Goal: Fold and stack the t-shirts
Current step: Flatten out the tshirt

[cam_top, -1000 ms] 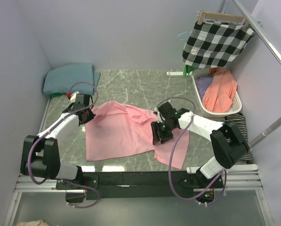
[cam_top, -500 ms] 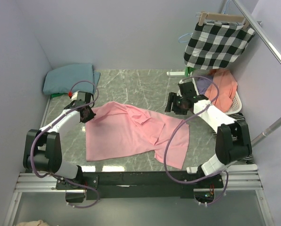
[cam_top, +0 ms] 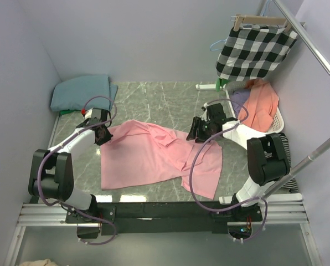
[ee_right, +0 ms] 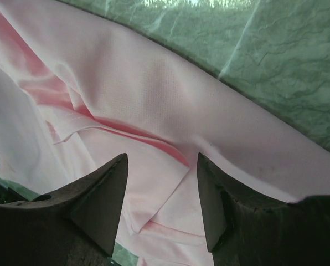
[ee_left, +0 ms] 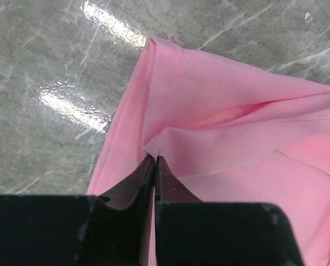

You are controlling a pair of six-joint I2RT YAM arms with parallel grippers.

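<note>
Top external view: our pink t-shirt (cam_top: 148, 158) lies rumpled on the desk (cam_top: 154, 100).
Our left jaws clamp a fold at its far-left corner; our right jaws hang parted over its right edge.

pink t-shirt (ee_left: 237, 138) | cut off at right edge, left wrist view; fold hidden inside left end effector (ee_left: 154, 160)

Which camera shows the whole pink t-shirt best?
The top external view: the pink t-shirt lies spread on the table, almost all in view. The left wrist view shows only a fold pinched in the left gripper; the right wrist view only wrinkles under the open right gripper.
</note>
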